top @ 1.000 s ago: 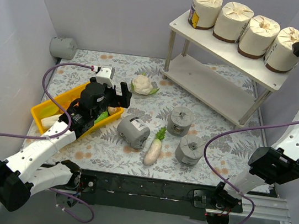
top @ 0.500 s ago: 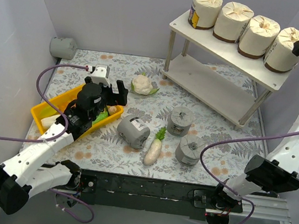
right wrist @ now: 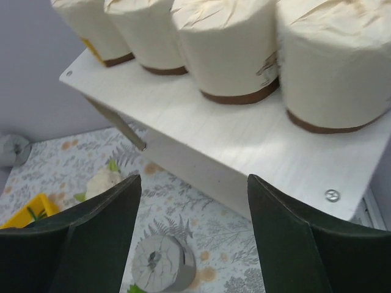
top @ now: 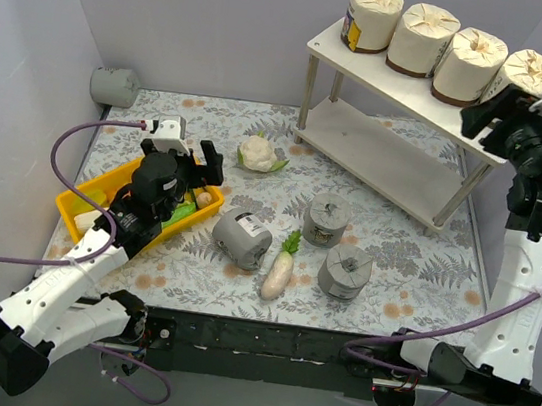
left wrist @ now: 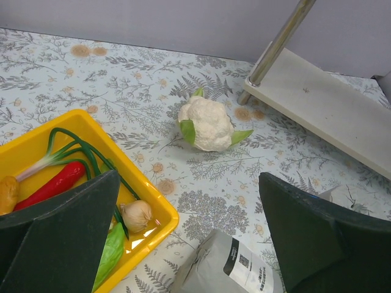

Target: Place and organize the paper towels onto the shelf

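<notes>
Right wrist view: the right fingers (right wrist: 73, 244), dark matte wedges, stand well apart with nothing between them, just off the pale, grained top board of the shelf (right wrist: 244, 146). Four cream rolls (right wrist: 226, 49) of paper towels stand upright in a row on that board, their crinkled wrap pleated on top and brown-banded at the foot. The left fingers (left wrist: 55, 238) gape as wide as they go, empty, above the glossy yellow tray (left wrist: 36, 146).

From above, three grey rolls (top: 327, 221) sit mid-bench (top: 223, 115) on fern-print cloth, and a fourth grey roll (top: 114, 86) lies at 10 o'clock. The right arm (top: 519, 288) rises steeply from 5 o'clock, its wrist bent toward the shelf at 1 o'clock. The left arm (top: 70, 271) reaches low from 7 o'clock toward the tray at 9 o'clock.
</notes>
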Robot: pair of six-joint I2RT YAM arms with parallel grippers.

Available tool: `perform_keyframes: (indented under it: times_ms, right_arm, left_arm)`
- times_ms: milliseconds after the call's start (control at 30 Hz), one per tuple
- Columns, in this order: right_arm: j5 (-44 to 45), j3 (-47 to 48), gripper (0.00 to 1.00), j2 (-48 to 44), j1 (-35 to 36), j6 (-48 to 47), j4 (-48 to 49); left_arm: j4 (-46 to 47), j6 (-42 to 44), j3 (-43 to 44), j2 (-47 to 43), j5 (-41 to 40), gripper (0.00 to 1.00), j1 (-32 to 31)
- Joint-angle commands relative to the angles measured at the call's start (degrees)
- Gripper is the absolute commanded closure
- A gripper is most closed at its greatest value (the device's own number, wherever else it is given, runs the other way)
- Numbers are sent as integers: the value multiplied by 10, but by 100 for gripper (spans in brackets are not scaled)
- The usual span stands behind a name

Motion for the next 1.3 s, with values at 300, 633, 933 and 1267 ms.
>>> perform_keyframes:
  times_ms: [300, 633, 933, 1267]
  right_arm:
    - [115, -214, 28, -74, 299, -21, -7]
    - [47, -502, 29, -116, 533, 200, 344]
    - [256, -626, 25, -93, 689, 371, 511]
    - [306, -668, 23, -23, 728, 443, 570]
  left_arm:
    - [7, -6, -7, -17, -33, 2, -3]
    - [10, -22, -19, -68, -143, 2, -3]
    - [51, -6, -52, -123, -168, 2, -3]
    - [45, -7, -47, -121, -170, 2, -3]
